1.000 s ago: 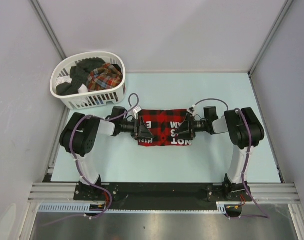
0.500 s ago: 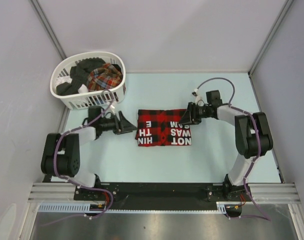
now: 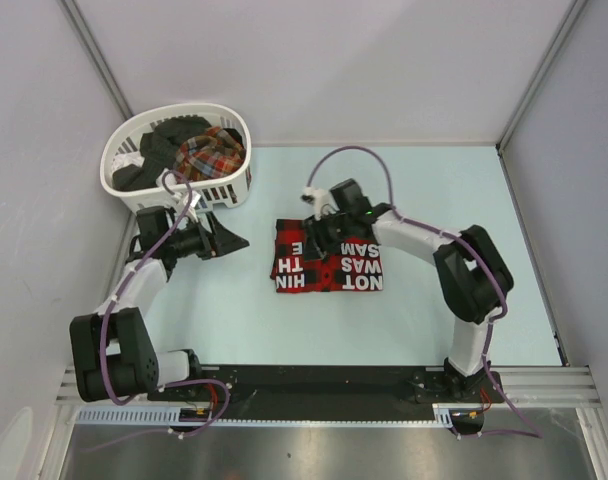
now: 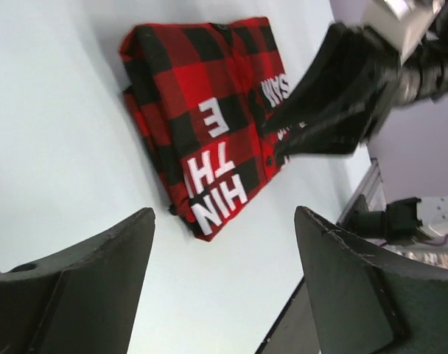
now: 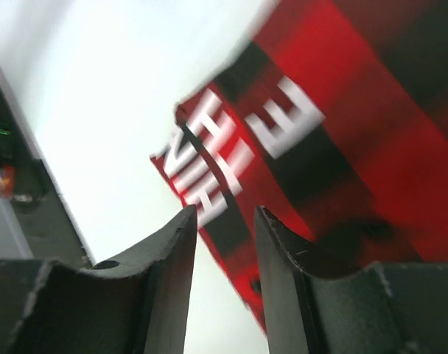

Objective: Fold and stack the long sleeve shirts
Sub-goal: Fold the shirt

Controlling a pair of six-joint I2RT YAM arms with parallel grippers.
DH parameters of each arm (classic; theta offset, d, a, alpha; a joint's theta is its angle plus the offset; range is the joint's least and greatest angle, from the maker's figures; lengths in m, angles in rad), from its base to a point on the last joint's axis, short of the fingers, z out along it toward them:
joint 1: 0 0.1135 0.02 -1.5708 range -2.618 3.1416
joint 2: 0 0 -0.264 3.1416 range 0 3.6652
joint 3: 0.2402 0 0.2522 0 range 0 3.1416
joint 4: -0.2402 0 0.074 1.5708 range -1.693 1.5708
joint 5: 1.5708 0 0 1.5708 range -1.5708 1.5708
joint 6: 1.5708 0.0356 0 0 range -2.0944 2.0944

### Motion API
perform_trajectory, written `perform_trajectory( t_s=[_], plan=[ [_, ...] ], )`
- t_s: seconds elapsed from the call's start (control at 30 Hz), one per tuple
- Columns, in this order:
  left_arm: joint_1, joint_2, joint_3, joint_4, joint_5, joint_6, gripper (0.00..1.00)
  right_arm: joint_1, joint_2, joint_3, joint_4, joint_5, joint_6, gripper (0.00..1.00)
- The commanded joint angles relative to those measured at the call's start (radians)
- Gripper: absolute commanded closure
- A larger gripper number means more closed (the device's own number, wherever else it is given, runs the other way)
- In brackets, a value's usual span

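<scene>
Top view: 1 check shirt (image 3: 329, 262), red and black, is seen folded into a neat rectangle at mid-table, white lettering up. The right gripper (image 3: 317, 235) is held just over its far-left part. In the wrist view its jaws are parted only narrowly, w/ nothing btwn them and no cloth held. The left gripper (image 3: 234, 240) is spread wide and empty, poised btwn the check shirt and the basket (image 3: 184, 203), near the basket's front wall.

The fold on this shirt is judged done or nearly so. The step in hand is probably a last tidy-up, or the switch to the next garment. A plaid shirt (image 3: 212, 150) is seen in the basket, tangled w/ dark and white items.

Next, the plaid shirt would need to be pinched by 1 edge, lifted clear of the rim and spread flat on bare table (image 3: 234, 310).

Obstacles: other laundry may be dragged out too, and the check shirt could be disturbed by the right arm reaching across it.
</scene>
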Motion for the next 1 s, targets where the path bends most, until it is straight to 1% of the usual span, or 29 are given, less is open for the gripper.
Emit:
perform_trajectory(
  t_s=[0.0,0.03,0.07,0.1,0.17,0.2,0.23,0.27,0.3,0.33,0.37,0.4,0.43,0.47,0.5,0.53,0.57,0.6,0.63,0.67,0.7,0.73,0.77,0.8,0.83,0.87,0.9,0.93,0.97],
  plan=[
    [0.099,-0.049,0.089,-0.183,-0.041,0.099,0.09,0.168,0.053,0.098,-0.01,0.248,-0.176,0.58],
    [0.115,-0.046,0.1,-0.209,-0.043,0.128,0.06,0.189,0.079,0.11,-0.006,0.271,-0.187,0.57],
    [0.13,-0.039,0.122,-0.24,-0.052,0.147,0.05,0.229,0.093,0.123,-0.012,0.287,-0.198,0.57],
    [0.147,-0.021,0.133,-0.304,-0.067,0.171,0.05,0.243,0.108,0.132,-0.018,0.31,-0.218,0.56],
    [0.158,-0.009,0.143,-0.343,-0.107,0.217,0.07,0.26,0.134,0.144,-0.017,0.308,-0.22,0.55],
    [0.167,-0.001,0.137,-0.351,-0.092,0.222,0.14,0.261,0.137,0.147,-0.021,0.29,-0.21,0.54],
    [0.17,0.011,0.13,-0.351,-0.077,0.228,0.18,0.258,0.136,0.149,-0.029,0.275,-0.206,0.52],
    [0.169,0.017,0.117,-0.348,-0.028,0.231,0.23,0.252,0.116,0.144,-0.029,0.255,-0.198,0.52],
    [0.166,0.022,0.104,-0.325,-0.005,0.231,0.35,0.229,0.099,0.135,-0.029,0.208,-0.171,0.51],
    [0.158,0.034,0.095,-0.312,0.006,0.228,0.41,0.213,0.078,0.131,-0.029,0.175,-0.154,0.5],
    [0.117,0.039,0.089,-0.308,0.009,0.239,0.47,0.193,0.033,0.121,-0.03,0.139,-0.135,0.49],
    [0.085,0.048,0.09,-0.309,0.003,0.251,0.54,0.136,0.004,0.098,-0.029,0.068,-0.111,0.49],
    [0.046,0.066,0.093,-0.308,-0.006,0.27,0.55,0.107,-0.023,0.086,-0.032,0.031,-0.08,0.49],
    [-0.038,0.076,0.106,-0.308,-0.018,0.276,0.55,0.067,-0.051,0.065,-0.032,-0.006,-0.05,0.49],
    [-0.086,0.086,0.119,-0.309,-0.043,0.282,0.57,0.032,-0.115,0.017,-0.029,-0.055,-0.03,0.49],
    [-0.138,0.097,0.136,-0.309,-0.063,0.299,0.57,-0.051,-0.146,-0.015,-0.03,-0.075,0.01,0.5],
    [-0.249,0.123,0.179,-0.308,-0.084,0.3,0.57,-0.096,-0.178,-0.046,-0.033,-0.095,0.03,0.5],
    [-0.303,0.138,0.208,-0.305,-0.145,0.299,0.56,-0.138,-0.23,-0.116,-0.033,-0.133,0.052,0.51],
    [-0.357,0.157,0.24,-0.303,-0.182,0.326,0.56,-0.245,-0.26,-0.151,-0.027,-0.152,0.078,0.52],
    [-0.459,0.199,0.312,-0.299,-0.233,0.325,0.55,-0.293,-0.287,-0.187,-0.021,-0.164,0.113,0.52],
    [-0.51,0.223,0.351,-0.289,-0.323,0.319,0.51,-0.35,-0.307,-0.228,-0.015,-0.17,0.136,0.54],
    [-0.56,0.252,0.392,-0.285,-0.383,0.317,0.5,-0.448,-0.349,-0.301,0.011,-0.178,0.156,0.58],
    [-0.659,0.279,0.481,-0.285,-0.441,0.316,0.51,-0.503,-0.364,-0.345,0.031,-0.192,0.205,0.6],
    [-0.707,0.345,0.524,-0.286,-0.501,0.308,0.56,-0.547,-0.375,-0.378,0.051,-0.204,0.224,0.62],
    [-0.753,0.377,0.57,-0.286,-0.638,0.284,0.57,-0.58,-0.381,-0.435,0.074,-0.201,0.236,0.68],
    [-0.841,0.413,0.659,-0.286,-0.691,0.276,0.57,-0.652,-0.377,-0.457,0.085,-0.205,0.247,0.7],
    [-0.882,0.497,0.705,-0.298,-0.743,0.258,0.57,-0.676,-0.369,-0.474,0.095,-0.224,0.259,0.71],
    [-0.916,0.535,0.751,-0.306,-0.817,0.239,0.57,-0.702,-0.352,-0.488,0.108,-0.222,0.268,0.72],
    [-0.977,0.58,0.835,-0.314,-0.846,0.224,0.57,-0.737,-0.341,-0.515,0.12,-0.227,0.279,0.72]
  ],
)
